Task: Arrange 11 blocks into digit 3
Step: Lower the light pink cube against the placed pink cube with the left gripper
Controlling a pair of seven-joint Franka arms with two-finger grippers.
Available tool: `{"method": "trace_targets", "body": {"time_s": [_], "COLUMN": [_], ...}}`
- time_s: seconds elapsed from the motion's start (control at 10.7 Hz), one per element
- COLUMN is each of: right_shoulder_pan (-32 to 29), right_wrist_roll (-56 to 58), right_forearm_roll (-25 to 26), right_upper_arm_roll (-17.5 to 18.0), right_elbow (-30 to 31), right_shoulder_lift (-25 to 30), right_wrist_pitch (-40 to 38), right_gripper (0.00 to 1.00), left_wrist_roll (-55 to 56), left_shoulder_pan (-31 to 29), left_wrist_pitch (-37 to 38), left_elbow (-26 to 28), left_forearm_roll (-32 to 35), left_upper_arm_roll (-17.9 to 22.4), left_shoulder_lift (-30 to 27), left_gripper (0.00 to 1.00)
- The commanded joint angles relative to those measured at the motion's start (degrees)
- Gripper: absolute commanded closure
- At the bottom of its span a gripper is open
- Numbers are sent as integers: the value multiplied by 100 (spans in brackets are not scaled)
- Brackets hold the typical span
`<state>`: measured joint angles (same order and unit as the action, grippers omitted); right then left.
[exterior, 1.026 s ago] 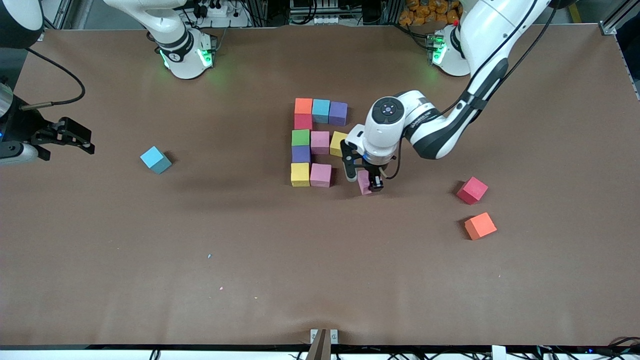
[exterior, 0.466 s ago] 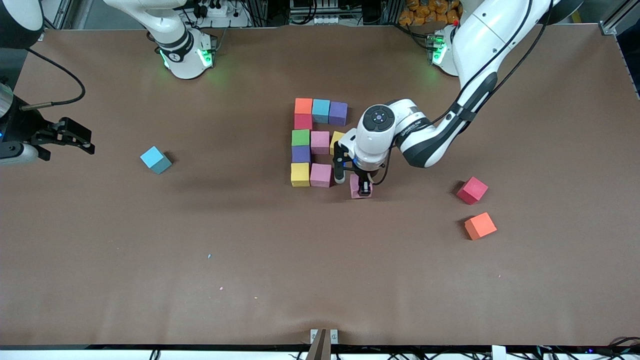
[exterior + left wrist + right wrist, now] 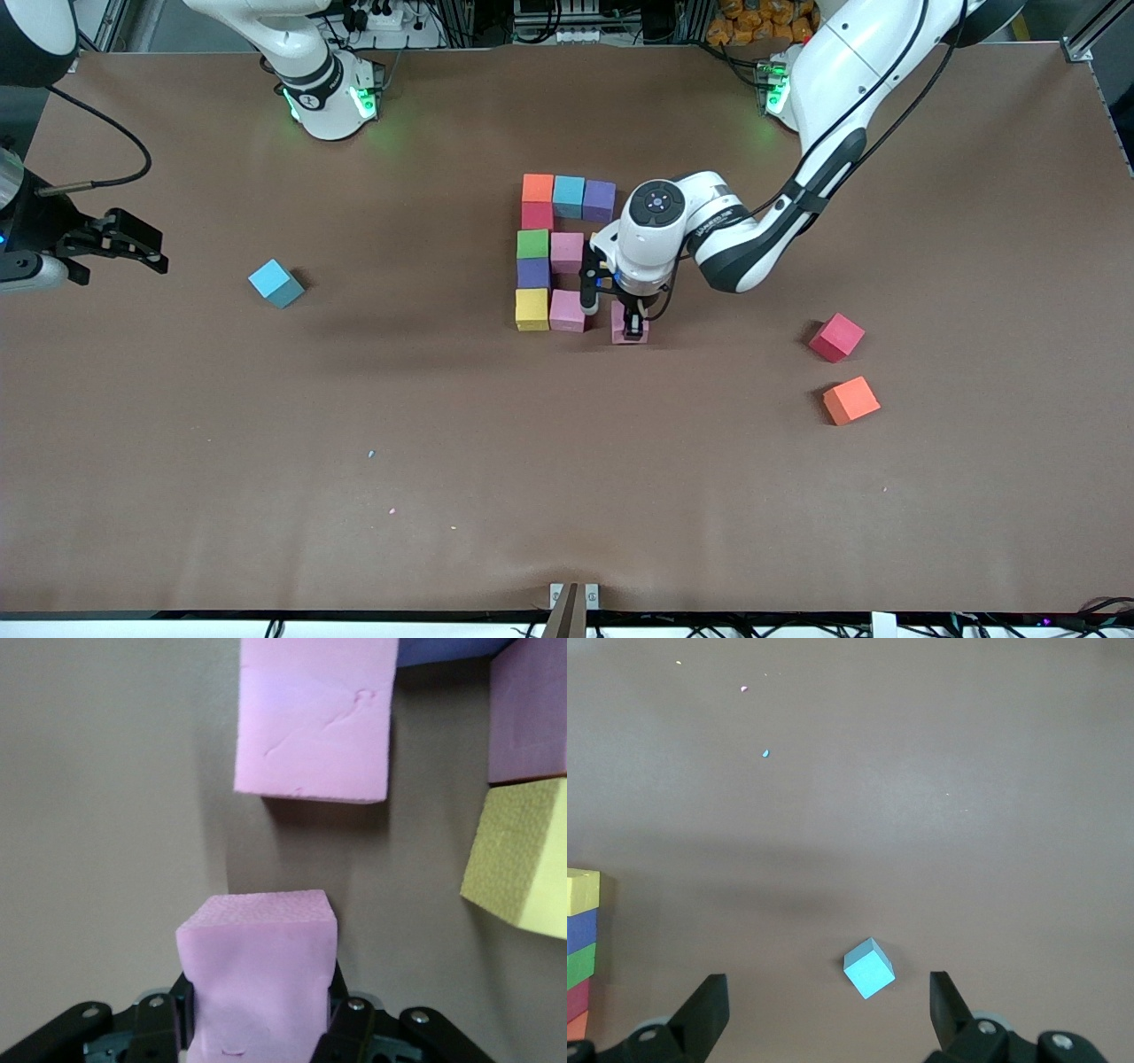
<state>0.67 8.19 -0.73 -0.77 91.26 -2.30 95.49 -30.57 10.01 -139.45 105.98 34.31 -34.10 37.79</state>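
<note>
The digit 3 figure (image 3: 534, 273) lies mid-table: an orange, red, green, purple and yellow column, with light blue and purple cubes, a pink and a mostly hidden yellow cube, and one pink cube (image 3: 568, 311) as rows. My left gripper (image 3: 628, 324) is shut on a pink block (image 3: 623, 334), low beside that pink cube with a small gap. In the left wrist view the held block (image 3: 257, 957) sits between the jaws of the left gripper (image 3: 259, 1010), facing the row's pink cube (image 3: 312, 718). My right gripper (image 3: 115, 239) waits open at the right arm's end.
Loose spares: a light blue cube (image 3: 275, 283) toward the right arm's end, also in the right wrist view (image 3: 868, 967); a red cube (image 3: 835, 338) and an orange cube (image 3: 850, 400) toward the left arm's end. The middle row's yellow cube (image 3: 523, 859) lies beside the held block.
My left gripper has carried the pink block sideways toward the figure, closing most of the gap to the nearest row's pink cube. The right arm has not moved.
</note>
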Motion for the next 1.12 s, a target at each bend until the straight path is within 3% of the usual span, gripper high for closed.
{"method": "trace_targets", "body": {"time_s": [0.0,1.03], "right_shoulder_pan": [-23,-23], "right_wrist_roll": [-19,-28], "right_forearm_roll": [38,11], "right_upper_arm_roll": [33,33], "right_elbow": [6,6], "right_shoulder_lift": [2,2], "right_wrist_pitch": [31,58], "right_gripper": [0,0], "left_wrist_roll": [-36,-98], "left_shoulder_pan": [203,353], "left_wrist_pitch": [6,6], "left_elbow": [-227,-517], "left_forearm_roll": [67,155], "left_upper_arm_roll": [26,44], "left_shoulder_lift": [132,440], "left_gripper": [100,100]}}
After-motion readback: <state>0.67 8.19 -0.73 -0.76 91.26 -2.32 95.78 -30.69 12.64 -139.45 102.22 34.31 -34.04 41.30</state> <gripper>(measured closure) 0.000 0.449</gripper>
